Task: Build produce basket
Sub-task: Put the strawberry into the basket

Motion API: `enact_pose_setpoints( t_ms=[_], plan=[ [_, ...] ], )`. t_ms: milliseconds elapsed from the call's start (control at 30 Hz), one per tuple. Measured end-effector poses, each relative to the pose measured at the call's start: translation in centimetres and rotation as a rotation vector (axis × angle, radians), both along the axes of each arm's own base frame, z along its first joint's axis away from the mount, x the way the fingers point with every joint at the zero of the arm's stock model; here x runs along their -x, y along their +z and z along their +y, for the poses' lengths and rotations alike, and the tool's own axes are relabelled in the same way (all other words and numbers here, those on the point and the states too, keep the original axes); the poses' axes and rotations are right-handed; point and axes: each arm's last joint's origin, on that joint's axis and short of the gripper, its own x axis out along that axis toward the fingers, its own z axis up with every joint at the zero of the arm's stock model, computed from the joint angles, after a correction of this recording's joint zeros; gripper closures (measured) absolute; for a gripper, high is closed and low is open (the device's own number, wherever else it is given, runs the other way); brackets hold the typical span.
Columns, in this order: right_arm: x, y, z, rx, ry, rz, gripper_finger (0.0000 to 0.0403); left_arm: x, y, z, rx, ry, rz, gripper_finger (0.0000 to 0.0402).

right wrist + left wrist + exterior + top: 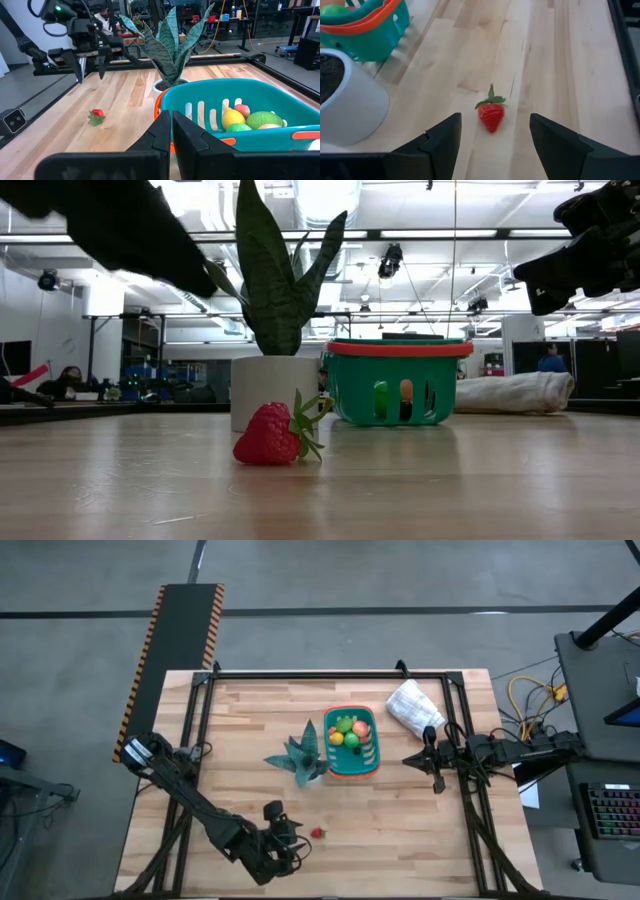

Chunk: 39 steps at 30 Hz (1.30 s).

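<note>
A red toy strawberry (pixel 318 833) with green leaves lies on its side on the table, near the front edge. My left gripper (pixel 298 836) hovers open just left of it. The left wrist view has the strawberry (pixel 491 116) ahead of the two spread fingers, untouched. The teal basket (pixel 352 765) with an orange band stands mid-table and holds green, yellow and orange-red produce (pixel 346 730). My right gripper (pixel 412 758) is shut and waits just right of the basket (pixel 240 100), touching nothing.
A spiky-leaved plant in a white pot (pixel 305 758) stands directly left of the basket, both of them behind the strawberry. A white bag (pixel 415 708) lies at the basket's far right. Bare wood stretches along the near edge to the right of the strawberry.
</note>
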Motion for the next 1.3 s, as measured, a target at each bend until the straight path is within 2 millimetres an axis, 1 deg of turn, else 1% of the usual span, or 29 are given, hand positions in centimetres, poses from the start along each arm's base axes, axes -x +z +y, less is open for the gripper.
enact_pose_setpoints(
  t_ms=[133, 267, 467, 567, 733, 867, 1133, 1300],
  plan=[
    [0.0, 0.0, 0.0, 0.000, 0.000, 0.000, 0.0394, -0.3, -1.0, 0.4, 0.014, -0.023, -0.053, 0.0181],
    [0.0, 0.0, 0.0, 0.000, 0.000, 0.000, 0.0394, -0.6, -2.7, 1.1, 0.024, -0.053, -0.081, 0.0181],
    [0.0, 0.0, 0.0, 0.000, 0.000, 0.000, 0.0394, -1.6, -4.8, 2.2, -0.004, -0.075, -0.032, 0.0181],
    [0.0, 0.0, 0.0, 0.000, 0.000, -0.001, 0.0394, -2.4, -5.3, 2.4, 0.014, -0.123, -0.034, 0.0181],
    [0.0, 0.0, 0.0, 0.000, 0.000, 0.000, 0.0394, -2.9, -6.0, 2.8, 0.058, -0.170, 0.005, 0.0181],
    [0.0, 0.0, 0.0, 0.000, 0.000, 0.000, 0.0394, -3.1, -6.4, 3.0, 0.059, -0.167, 0.008, 0.0181],
    [0.0, 0.0, 0.0, 0.000, 0.000, -0.001, 0.0394, -4.0, -8.5, 3.4, 0.066, -0.179, 0.026, 0.0181],
    [0.0, 0.0, 0.0, 0.000, 0.000, -0.001, 0.0394, -4.2, -8.8, 3.4, 0.071, -0.175, 0.021, 0.0181]
  ],
)
